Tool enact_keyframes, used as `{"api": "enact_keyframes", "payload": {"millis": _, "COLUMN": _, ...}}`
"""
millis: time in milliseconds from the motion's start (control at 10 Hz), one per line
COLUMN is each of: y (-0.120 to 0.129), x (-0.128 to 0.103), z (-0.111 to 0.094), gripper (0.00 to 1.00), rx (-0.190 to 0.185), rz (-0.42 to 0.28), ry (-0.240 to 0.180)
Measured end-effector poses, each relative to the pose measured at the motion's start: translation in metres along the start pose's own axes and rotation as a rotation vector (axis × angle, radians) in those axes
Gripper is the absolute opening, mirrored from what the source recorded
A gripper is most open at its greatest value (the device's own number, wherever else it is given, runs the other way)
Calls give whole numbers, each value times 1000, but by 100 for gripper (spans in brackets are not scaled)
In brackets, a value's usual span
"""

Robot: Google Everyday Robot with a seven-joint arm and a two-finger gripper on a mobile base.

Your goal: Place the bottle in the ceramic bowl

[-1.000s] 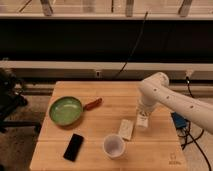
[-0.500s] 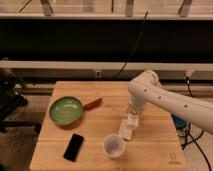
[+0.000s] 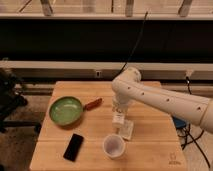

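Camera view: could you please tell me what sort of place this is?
Probably a robotics lab or workshop: a wooden table, a black cable hanging against a dark wall, and a white robot arm whose gripper, over the table's middle, holds the bottle.

The arm [image 3: 165,100] reaches in from the right, gripper [image 3: 119,113] pointing straight down, jaws clamped on the bottle [image 3: 119,120].

The arm [image 3: 165,100] runs off the right edge while its gripper [image 3: 119,115], beside the packet [image 3: 126,130], clasps and partly hides the bottle [image 3: 118,121], label too blurred to read.
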Motion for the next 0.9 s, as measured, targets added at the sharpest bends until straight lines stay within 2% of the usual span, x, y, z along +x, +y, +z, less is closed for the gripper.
{"api": "enact_keyframes", "payload": {"millis": 100, "y": -12, "x": -5, "z": 0, "gripper": 0, "rx": 7, "rz": -9, "ry": -3}}
{"api": "enact_keyframes", "payload": {"millis": 200, "y": -38, "x": -14, "z": -1, "gripper": 0, "rx": 23, "rz": -33, "ry": -6}}
{"api": "enact_keyframes", "payload": {"millis": 300, "y": -53, "x": -21, "z": -1, "gripper": 0, "rx": 32, "rz": -47, "ry": -10}}
{"api": "enact_keyframes", "payload": {"millis": 800, "y": -118, "x": -54, "z": -3, "gripper": 0, "rx": 66, "rz": -140, "ry": -32}}
{"api": "enact_keyframes", "payload": {"millis": 900, "y": -141, "x": -60, "z": -3, "gripper": 0, "rx": 73, "rz": -172, "ry": -35}}
